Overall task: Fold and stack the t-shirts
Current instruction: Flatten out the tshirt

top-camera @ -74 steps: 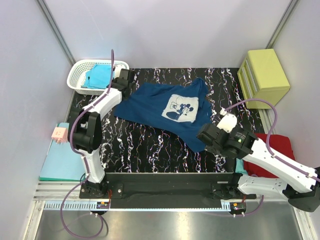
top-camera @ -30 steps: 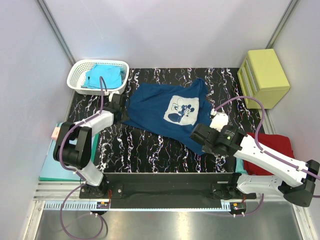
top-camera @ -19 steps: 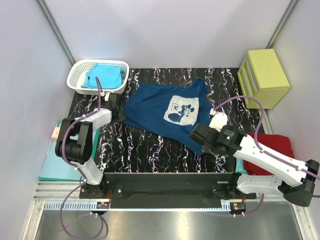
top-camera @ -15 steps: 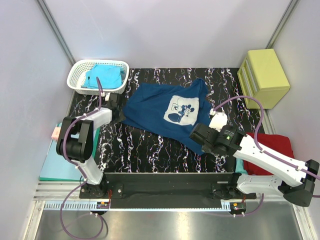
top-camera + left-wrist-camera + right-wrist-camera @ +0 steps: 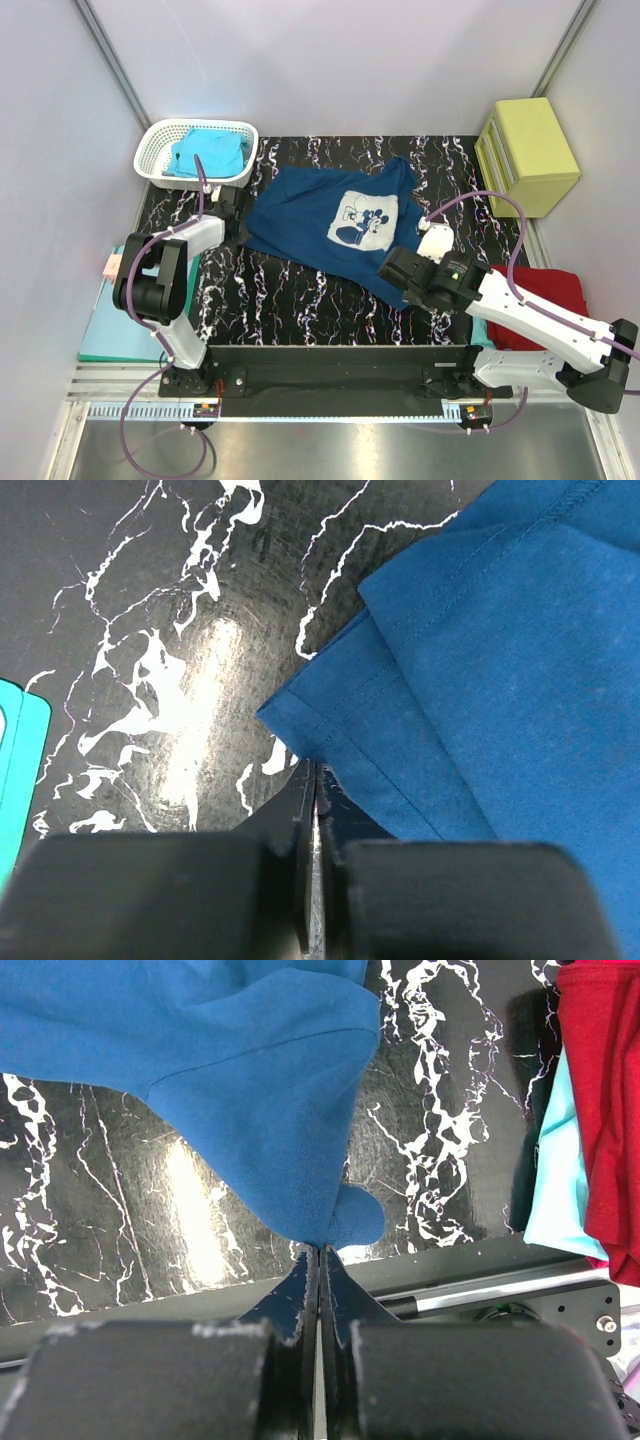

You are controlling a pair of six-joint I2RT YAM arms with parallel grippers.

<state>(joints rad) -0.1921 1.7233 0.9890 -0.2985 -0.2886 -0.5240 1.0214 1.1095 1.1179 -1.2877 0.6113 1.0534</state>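
Now that the left gripper (image 5: 313,780) has snapped together, having stood half apart a second ago, its fingers pinch the hem at the left corner of the navy tee (image 5: 320,225). The right gripper (image 5: 319,1252) has stayed clamped on the tee's near right corner throughout. The tee lies print up on the table (image 5: 290,300), rumpled and skewed, between the basket (image 5: 150,150) holding a turquoise tee (image 5: 205,152) and the red tee (image 5: 555,290) at the right edge. With both ends gripped, the tee looks ready to be lifted or pulled taut and laid square, which a fold needs first. The left pinch sits right at the edge, so it may slip under tension.
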